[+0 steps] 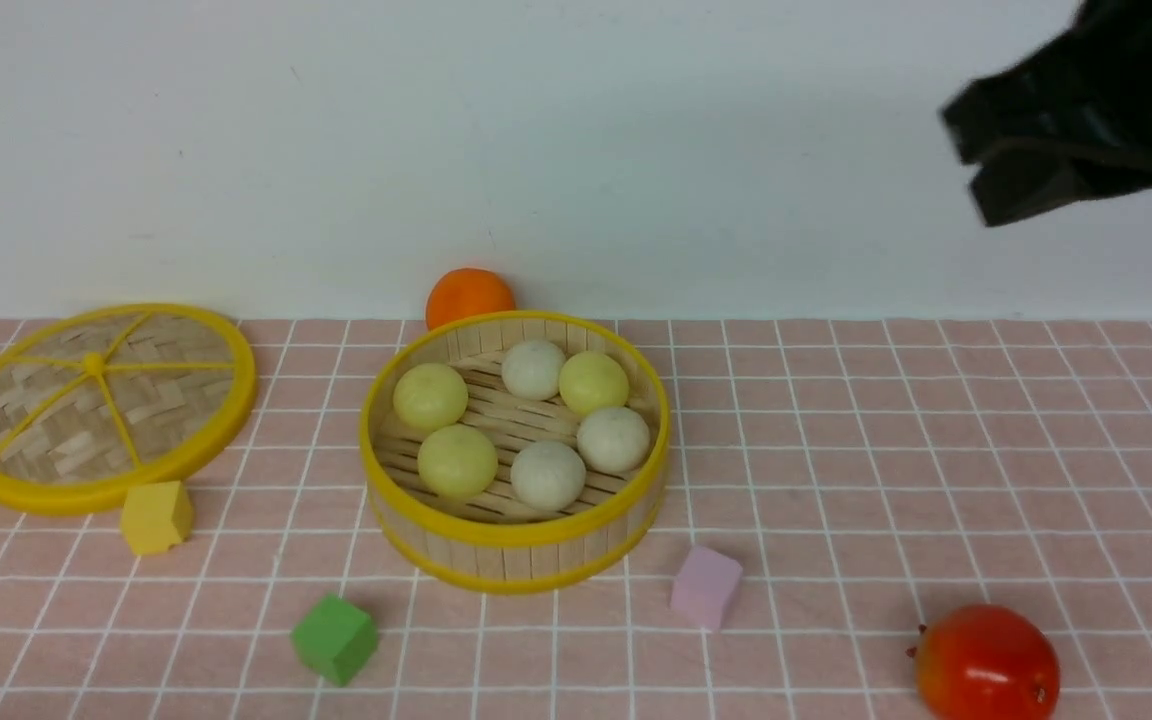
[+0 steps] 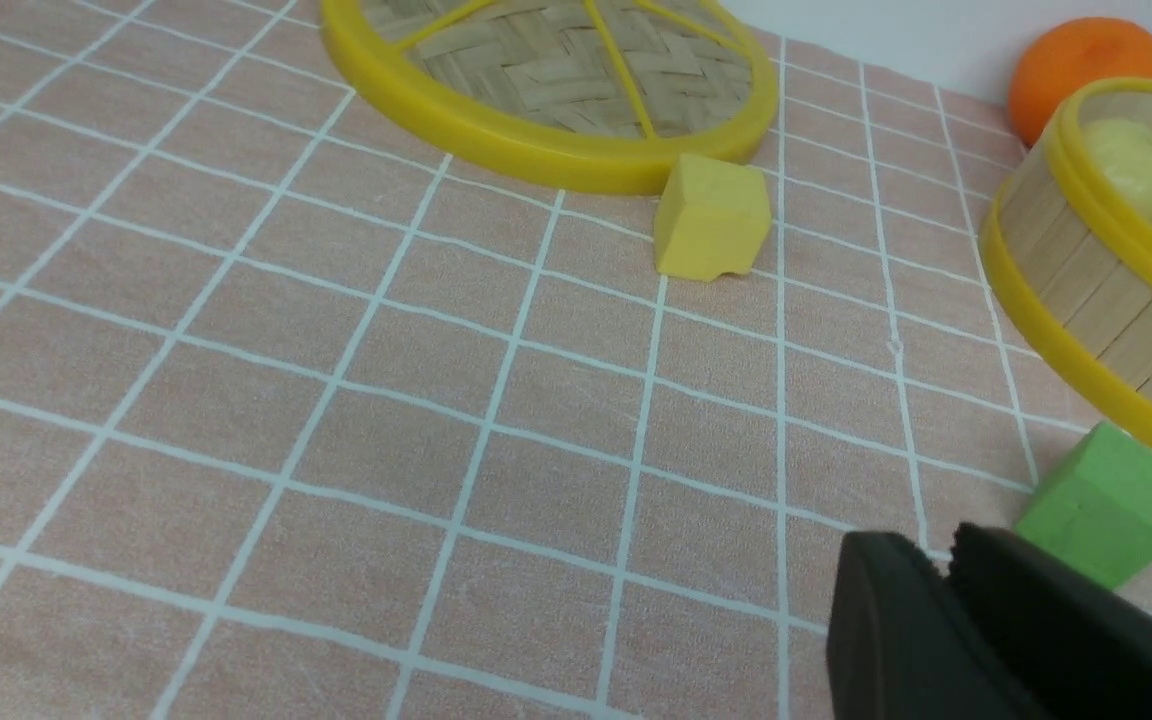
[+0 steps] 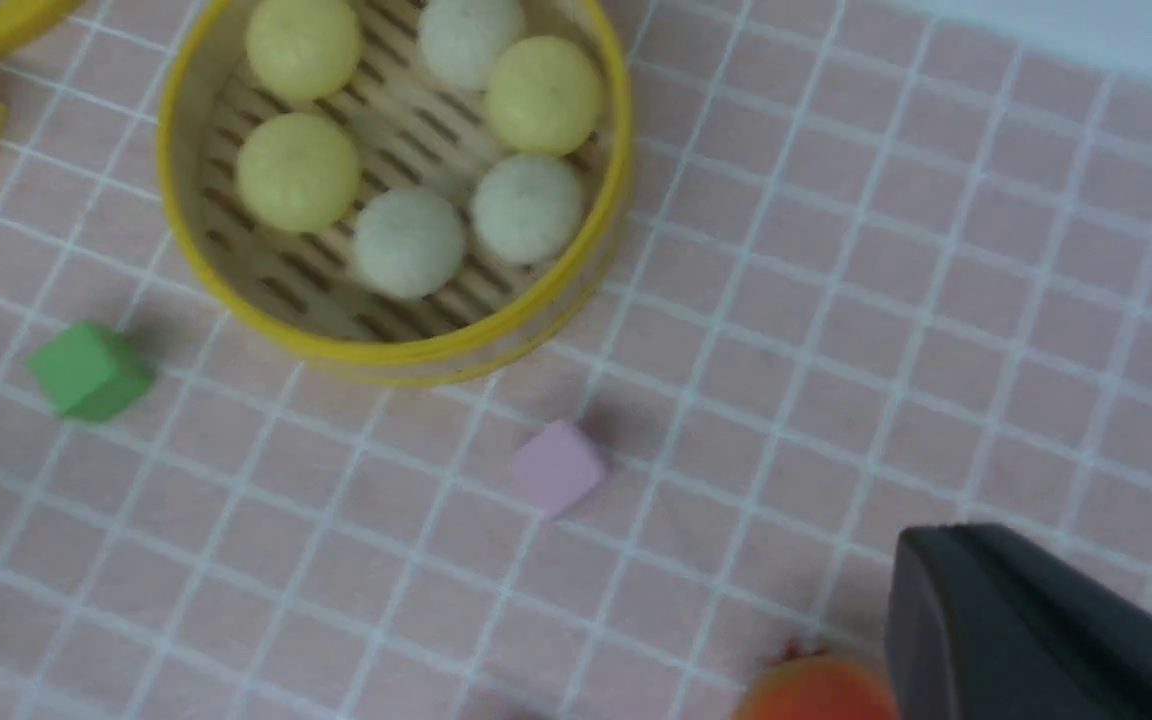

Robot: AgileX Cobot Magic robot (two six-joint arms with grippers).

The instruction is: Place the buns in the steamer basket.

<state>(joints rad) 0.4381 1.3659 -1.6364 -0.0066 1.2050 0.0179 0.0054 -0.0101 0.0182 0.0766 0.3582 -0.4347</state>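
Buns [image 1: 532,421], all six, sitting inside the steamer basket [image 1: 514,545] at frame centre. Right gripper [image 1: 976,165] clenched and empty, high at upper right; left gripper [image 2: 948,570] nearly closed, holding nothing, beside the green cube [image 2: 1106,505]. Remaining risk: clipping the basket rim and tipping buns out.

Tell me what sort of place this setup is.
Probably a staged test tabletop, not a real kitchen: a pink checked cloth against a plain white wall, toy-like buns in a bamboo steamer basket, with loose coloured foam cubes around it.
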